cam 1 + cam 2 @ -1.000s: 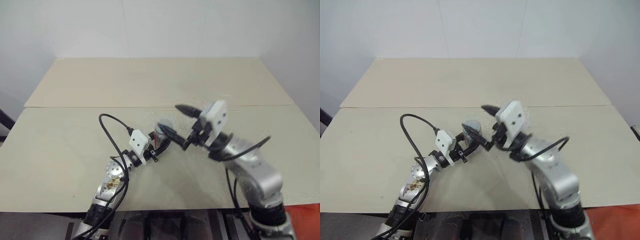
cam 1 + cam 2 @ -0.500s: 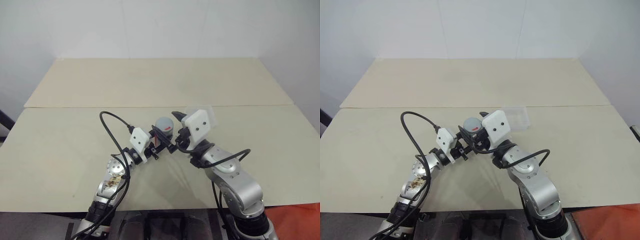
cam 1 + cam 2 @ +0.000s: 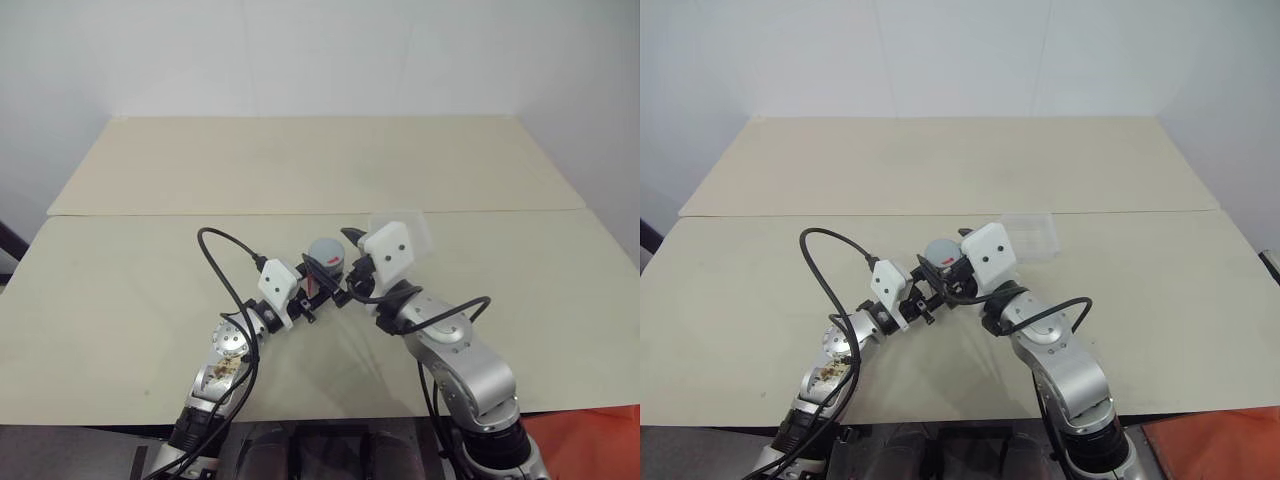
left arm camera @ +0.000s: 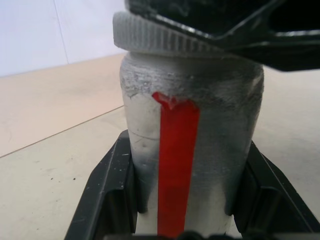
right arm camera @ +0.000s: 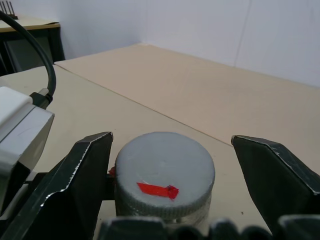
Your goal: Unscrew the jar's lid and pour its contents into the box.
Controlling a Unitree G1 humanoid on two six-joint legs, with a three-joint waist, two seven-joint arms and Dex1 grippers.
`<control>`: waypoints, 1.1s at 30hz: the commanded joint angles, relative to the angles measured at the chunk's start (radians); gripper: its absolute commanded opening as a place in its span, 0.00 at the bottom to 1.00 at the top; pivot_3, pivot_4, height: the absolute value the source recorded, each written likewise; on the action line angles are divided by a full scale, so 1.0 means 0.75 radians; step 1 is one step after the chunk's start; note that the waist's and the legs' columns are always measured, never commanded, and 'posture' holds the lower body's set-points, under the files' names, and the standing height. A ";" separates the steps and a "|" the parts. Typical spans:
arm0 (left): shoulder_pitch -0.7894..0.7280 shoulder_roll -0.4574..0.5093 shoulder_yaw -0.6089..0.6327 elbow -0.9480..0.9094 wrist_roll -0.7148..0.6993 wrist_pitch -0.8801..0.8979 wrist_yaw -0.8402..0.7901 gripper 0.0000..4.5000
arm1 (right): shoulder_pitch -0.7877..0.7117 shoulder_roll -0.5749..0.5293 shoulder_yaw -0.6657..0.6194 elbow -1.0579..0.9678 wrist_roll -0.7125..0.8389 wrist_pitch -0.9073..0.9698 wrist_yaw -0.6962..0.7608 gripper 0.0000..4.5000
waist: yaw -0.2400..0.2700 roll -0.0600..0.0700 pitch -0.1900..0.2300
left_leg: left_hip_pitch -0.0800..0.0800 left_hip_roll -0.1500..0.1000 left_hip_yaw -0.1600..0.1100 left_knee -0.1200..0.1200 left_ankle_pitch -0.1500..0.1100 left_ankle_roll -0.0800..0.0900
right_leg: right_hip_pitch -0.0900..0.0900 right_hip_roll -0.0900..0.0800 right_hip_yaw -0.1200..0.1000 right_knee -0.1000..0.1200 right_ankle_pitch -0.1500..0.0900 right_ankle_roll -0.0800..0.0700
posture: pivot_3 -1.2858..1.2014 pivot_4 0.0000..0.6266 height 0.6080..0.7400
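Above the table (image 3: 150, 260), left tool (image 4: 187, 200) is clamped on the small, rigid, likely light jar (image 4: 190, 150); right tool (image 5: 167, 165) straddles the lid (image 5: 165, 170), open, should grip its ribbed rim.

surface: beige table (image 3: 150, 260) | on it: clear box (image 3: 1035, 235)
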 commanded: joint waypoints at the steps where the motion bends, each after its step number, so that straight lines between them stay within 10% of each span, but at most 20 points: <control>1: -0.005 -0.013 -0.007 -0.059 -0.003 -0.025 0.008 0.44 | -0.008 0.009 -0.021 -0.048 0.012 -0.001 0.009 0.79 | 0.000 0.000 0.000 | 0.000 0.000 0.000 0.000 0.000 0.000 | 0.000 0.000 0.000 0.000 0.000 0.000 | 0.52 0.24 1.00; 4: -0.014 -0.020 -0.013 -0.053 -0.003 -0.025 0.008 0.44 | -0.010 -0.002 -0.014 -0.046 0.001 0.017 0.008 0.61 | -0.001 0.000 0.000 | 0.000 0.000 0.000 0.000 0.000 0.000 | 0.000 0.000 0.000 0.000 0.000 0.000 | 0.52 0.24 1.00; 18: -0.017 -0.009 -0.005 -0.051 -0.008 -0.028 -0.008 0.44 | -0.028 -0.026 -0.055 -0.032 0.022 -0.005 0.047 0.61 | -0.002 0.000 0.000 | 0.000 0.000 0.000 0.000 0.000 0.000 | 0.000 0.000 0.000 0.000 0.000 0.000 | 0.52 0.24 1.00; 25: -0.014 -0.014 -0.005 -0.044 0.000 -0.035 -0.001 0.44 | -0.053 -0.033 -0.072 -0.068 0.047 0.025 0.071 0.99 | -0.003 0.000 0.000 | 0.000 0.000 0.000 0.000 0.000 0.000 | 0.000 0.000 0.000 0.000 0.000 0.000 | 0.52 0.24 1.00; 33: -0.017 -0.017 -0.004 -0.049 0.001 -0.035 0.004 0.44 | -0.044 -0.041 -0.041 -0.056 0.046 0.027 0.096 0.99 | -0.004 0.000 0.000 | 0.000 0.000 0.000 0.000 0.000 0.000 | 0.000 0.000 0.000 0.000 0.000 0.000 | 0.52 0.24 1.00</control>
